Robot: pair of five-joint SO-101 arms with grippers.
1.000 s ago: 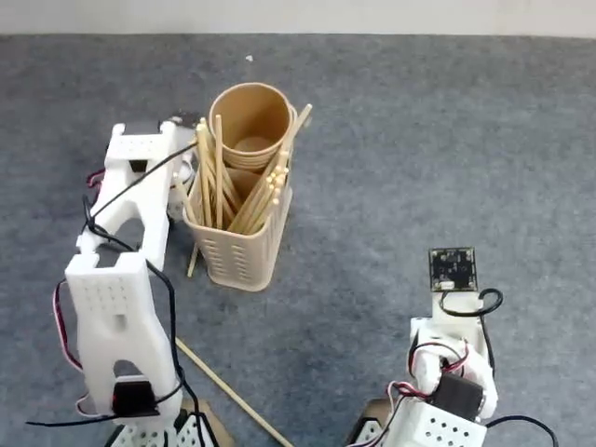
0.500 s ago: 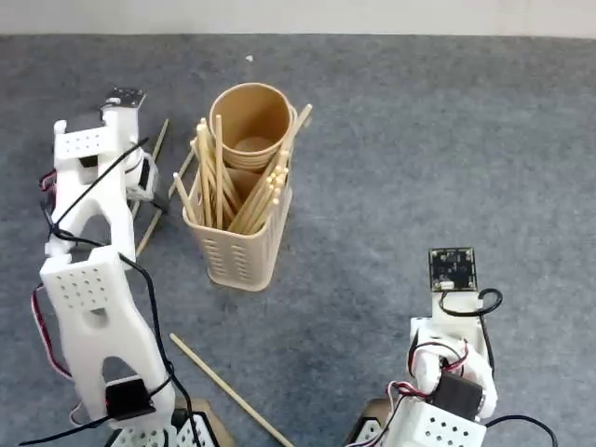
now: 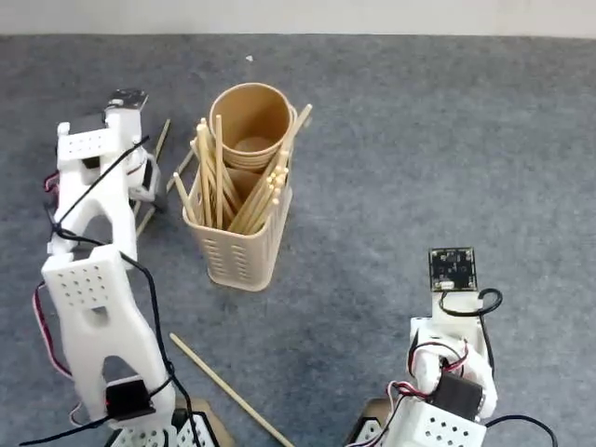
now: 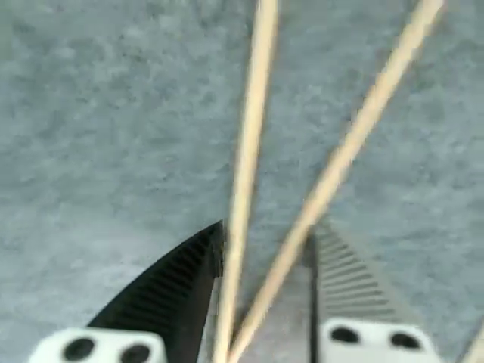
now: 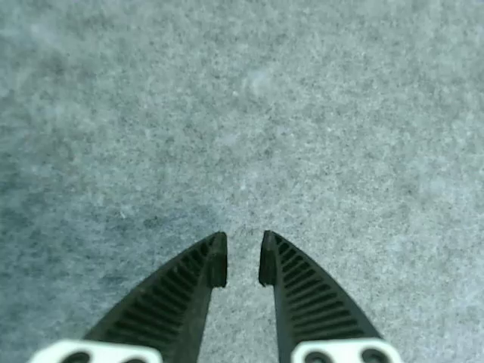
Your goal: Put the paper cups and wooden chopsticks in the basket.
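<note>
Left claw closing on two chopsticks (image 4: pixel 246 151) – basket (image 3: pixel 237 256) already loaded.
Left gripper (image 4: pixel 265 234) sits low over the table (image 3: pixel 419 140), just left of the basket, with the pair crossed between its jaws. Basket stands mid-table toward the far edge, holding stacked paper cups (image 3: pixel 250 102) and a bundle of chopsticks (image 3: pixel 209 177). One loose chopstick (image 3: pixel 223 391) lies by the near edge. Right gripper (image 5: pixel 242 249) – near edge, jaws almost together, empty.
</note>
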